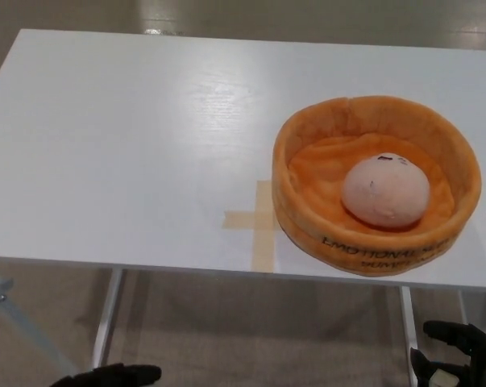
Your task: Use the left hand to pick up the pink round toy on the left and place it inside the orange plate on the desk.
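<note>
The pink round toy (pixel 385 190) lies inside the orange plush plate (pixel 307 214), which stands on the right part of the white desk (pixel 130 153). My left hand (pixel 110 376) shows only as a black sliver at the bottom edge, below the desk's front, far from the plate; its fingers are mostly out of frame. My right hand (pixel 458 355) hangs low at the bottom right corner under the desk edge, fingers spread, holding nothing.
A tan tape cross (pixel 257 219) marks the desk just left of the plate. White desk legs (pixel 105 322) and a beige floor show below the front edge.
</note>
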Motion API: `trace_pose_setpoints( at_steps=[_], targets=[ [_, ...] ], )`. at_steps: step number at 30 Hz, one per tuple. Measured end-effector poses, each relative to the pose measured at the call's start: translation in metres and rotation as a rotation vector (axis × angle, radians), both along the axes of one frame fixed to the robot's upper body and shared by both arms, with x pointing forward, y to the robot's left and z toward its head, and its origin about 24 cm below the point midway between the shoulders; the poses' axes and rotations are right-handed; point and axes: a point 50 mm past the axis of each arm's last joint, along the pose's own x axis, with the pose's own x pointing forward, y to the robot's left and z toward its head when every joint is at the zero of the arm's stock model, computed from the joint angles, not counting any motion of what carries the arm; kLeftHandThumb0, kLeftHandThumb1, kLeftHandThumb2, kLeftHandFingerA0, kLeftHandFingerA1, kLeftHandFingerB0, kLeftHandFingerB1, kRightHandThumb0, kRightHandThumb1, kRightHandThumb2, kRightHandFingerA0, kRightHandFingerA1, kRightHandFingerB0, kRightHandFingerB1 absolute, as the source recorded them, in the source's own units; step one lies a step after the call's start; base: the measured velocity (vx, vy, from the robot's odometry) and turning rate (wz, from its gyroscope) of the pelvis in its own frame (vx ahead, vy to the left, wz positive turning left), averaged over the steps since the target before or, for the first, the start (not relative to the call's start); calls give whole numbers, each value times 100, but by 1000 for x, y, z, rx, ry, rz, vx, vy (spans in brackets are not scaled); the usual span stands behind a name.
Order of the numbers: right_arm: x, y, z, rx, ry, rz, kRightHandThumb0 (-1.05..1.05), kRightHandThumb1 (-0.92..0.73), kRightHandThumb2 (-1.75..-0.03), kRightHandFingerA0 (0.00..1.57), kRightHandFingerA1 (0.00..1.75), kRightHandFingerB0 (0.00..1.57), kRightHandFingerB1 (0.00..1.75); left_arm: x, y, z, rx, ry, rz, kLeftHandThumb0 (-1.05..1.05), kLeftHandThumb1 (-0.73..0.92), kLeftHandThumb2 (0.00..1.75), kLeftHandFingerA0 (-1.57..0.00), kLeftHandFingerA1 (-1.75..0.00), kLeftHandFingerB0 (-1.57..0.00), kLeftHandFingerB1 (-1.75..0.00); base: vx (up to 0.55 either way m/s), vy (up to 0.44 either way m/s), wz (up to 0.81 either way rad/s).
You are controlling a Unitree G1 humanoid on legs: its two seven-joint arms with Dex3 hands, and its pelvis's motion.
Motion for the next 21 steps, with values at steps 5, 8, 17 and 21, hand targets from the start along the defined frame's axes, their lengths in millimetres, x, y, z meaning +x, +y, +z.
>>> trace_pose_setpoints(
  at_steps=[5, 8, 17, 21],
  targets=[
    [0, 0, 0, 1, 0, 1, -28, -31, -95, 58, 90, 57, 87, 8, 6, -1, 74, 13, 82, -43, 52, 56, -41, -35, -39, -33, 0, 0, 0],
    [0, 0, 0, 2, 0, 1, -29, -31, -91, 52, 104, 50, 98, 12, 12, -2, 114, 19, 149, -46, 51, 56, -41, -35, -42, -34, 0, 0, 0],
    [-2, 0, -2, 5, 7, 4, -27, -32, -91, 51, 105, 48, 97, 16, 16, -5, 184, 13, 322, -70, 58, 89, -39, -50, -37, -47, 0, 0, 0],
    [-6, -1, -4, 7, 17, 3, -28, -35, -89, 52, 104, 48, 95, 14, 10, -10, 211, 10, 355, -70, 62, 98, -37, -51, -31, -47, 0, 0, 0]
  ],
)
